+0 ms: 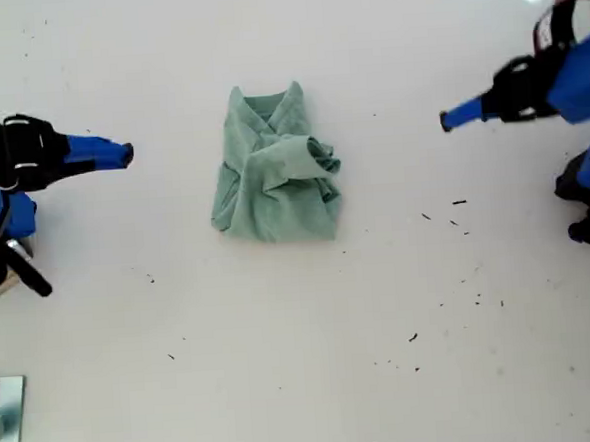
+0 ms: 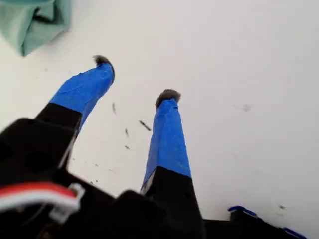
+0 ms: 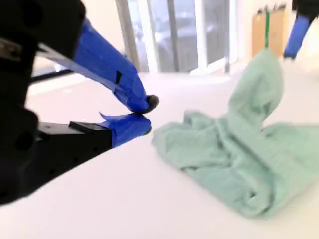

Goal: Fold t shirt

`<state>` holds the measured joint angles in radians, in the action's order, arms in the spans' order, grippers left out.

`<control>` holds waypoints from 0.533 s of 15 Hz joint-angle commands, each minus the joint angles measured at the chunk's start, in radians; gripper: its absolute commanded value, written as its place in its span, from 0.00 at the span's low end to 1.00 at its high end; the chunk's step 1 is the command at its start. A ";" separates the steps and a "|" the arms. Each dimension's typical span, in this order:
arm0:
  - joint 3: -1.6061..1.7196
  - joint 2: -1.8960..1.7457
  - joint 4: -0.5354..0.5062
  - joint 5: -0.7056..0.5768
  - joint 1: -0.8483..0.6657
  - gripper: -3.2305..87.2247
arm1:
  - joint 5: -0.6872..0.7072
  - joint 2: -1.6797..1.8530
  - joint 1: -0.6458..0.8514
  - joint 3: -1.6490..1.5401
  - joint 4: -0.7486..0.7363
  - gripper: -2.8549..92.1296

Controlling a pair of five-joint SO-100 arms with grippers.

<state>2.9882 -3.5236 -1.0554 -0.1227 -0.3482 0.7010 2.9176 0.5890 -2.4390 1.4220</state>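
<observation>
Pale sage-green and soft-knit, the short-sleeved t shirt [image 1: 274, 172] lies bunched in a rough, lumpy packet near the middle of the white table [image 1: 284, 362], sleeves drawn in over the body and the round neck toward the exterior view's top, so I judge it partly folded but untidy, with flattening and a final fold left. My first gripper [image 2: 134, 79] hangs with its blue-taped jaws spread and empty, apart from the cloth, while my second gripper [image 3: 144, 115] sits just beside it with jaws nearly pressed together, pinching nothing.
</observation>
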 commanded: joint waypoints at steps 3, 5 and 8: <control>0.202 -0.081 0.020 0.049 0.118 0.03 | -0.236 0.581 -0.276 -0.403 -0.014 0.13; 0.253 -0.075 0.025 0.037 0.127 0.03 | -0.272 0.580 -0.276 -0.449 -0.006 0.06; 0.253 -0.080 0.023 0.029 0.121 0.03 | -0.278 0.549 -0.333 -0.403 -0.029 0.06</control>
<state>3.2290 -3.5957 -1.0523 -0.0844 -0.2408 0.4218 3.4791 0.2884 -2.9176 1.4205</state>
